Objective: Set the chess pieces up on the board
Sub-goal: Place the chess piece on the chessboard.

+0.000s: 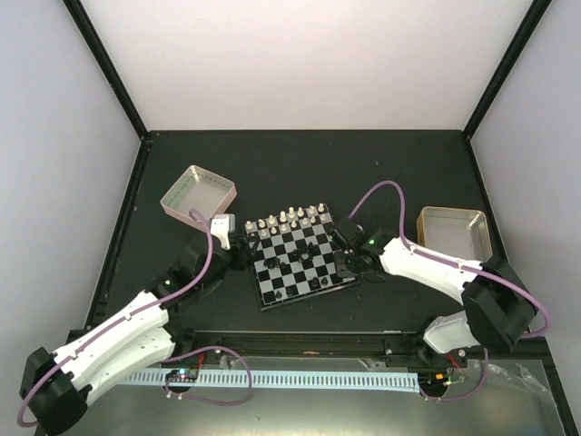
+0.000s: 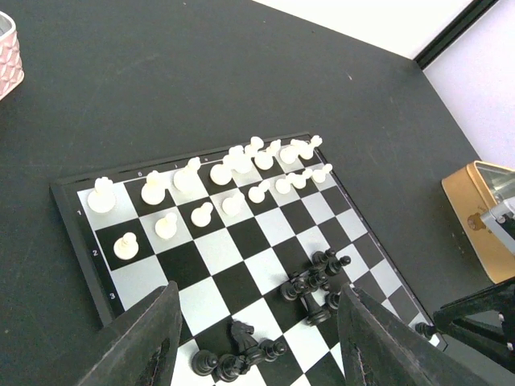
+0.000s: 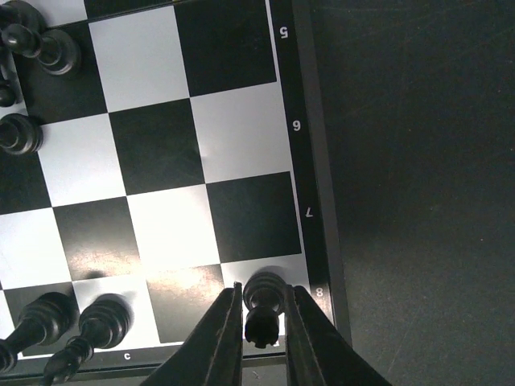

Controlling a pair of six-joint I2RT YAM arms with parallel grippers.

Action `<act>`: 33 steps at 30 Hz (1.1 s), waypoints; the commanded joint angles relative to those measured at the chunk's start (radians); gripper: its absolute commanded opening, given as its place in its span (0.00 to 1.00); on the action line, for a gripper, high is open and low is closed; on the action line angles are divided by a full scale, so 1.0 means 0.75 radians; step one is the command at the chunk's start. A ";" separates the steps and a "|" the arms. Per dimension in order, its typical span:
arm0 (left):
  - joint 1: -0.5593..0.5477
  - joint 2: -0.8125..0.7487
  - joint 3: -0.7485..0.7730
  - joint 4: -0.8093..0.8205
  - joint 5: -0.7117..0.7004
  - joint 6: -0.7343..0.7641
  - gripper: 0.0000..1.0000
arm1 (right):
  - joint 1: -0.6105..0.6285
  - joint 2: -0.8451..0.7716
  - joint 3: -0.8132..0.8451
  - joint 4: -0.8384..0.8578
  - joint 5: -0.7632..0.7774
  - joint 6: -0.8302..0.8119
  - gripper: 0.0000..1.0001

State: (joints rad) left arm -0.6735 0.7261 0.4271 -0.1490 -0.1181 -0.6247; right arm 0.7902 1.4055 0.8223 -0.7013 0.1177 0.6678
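right tool (image 3: 263, 291) | straddles upright black piece (image 3: 262, 326) on board (image 3: 318, 201) corner | grip unclear | left tool (image 2: 261, 291) released, empty

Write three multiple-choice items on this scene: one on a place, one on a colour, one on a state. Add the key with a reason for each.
1. Where on the board do the white pieces stand?
A. scattered over the middle squares
B. on the two rows by the labels 1 and 2
C. on the row by the label 8

2. What colour is the piece between the fingers of the right gripper?
A. white
B. pink
C. black

3. How is the left gripper?
A. open, holding nothing
B. shut on a white piece
C. shut on a black piece

Key:
1 B: the left wrist view shows them lined up on those two rows.
2 C: the right wrist view shows a black piece on the corner square by the 8.
3 A: its fingers stand wide apart over the board.
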 commanded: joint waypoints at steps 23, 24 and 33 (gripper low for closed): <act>0.010 -0.021 0.024 -0.010 0.030 -0.024 0.56 | -0.005 0.127 0.064 -0.007 0.006 -0.021 0.18; 0.010 -0.019 0.022 -0.010 0.035 -0.025 0.56 | -0.005 0.128 0.063 -0.009 0.007 -0.020 0.16; 0.011 -0.019 0.010 -0.012 0.042 -0.030 0.56 | -0.006 0.081 0.014 -0.029 -0.006 -0.021 0.11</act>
State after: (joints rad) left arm -0.6731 0.7139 0.4248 -0.1574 -0.0998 -0.6334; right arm 0.7895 1.4967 0.8448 -0.7185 0.1162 0.6552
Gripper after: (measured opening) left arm 0.556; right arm 0.116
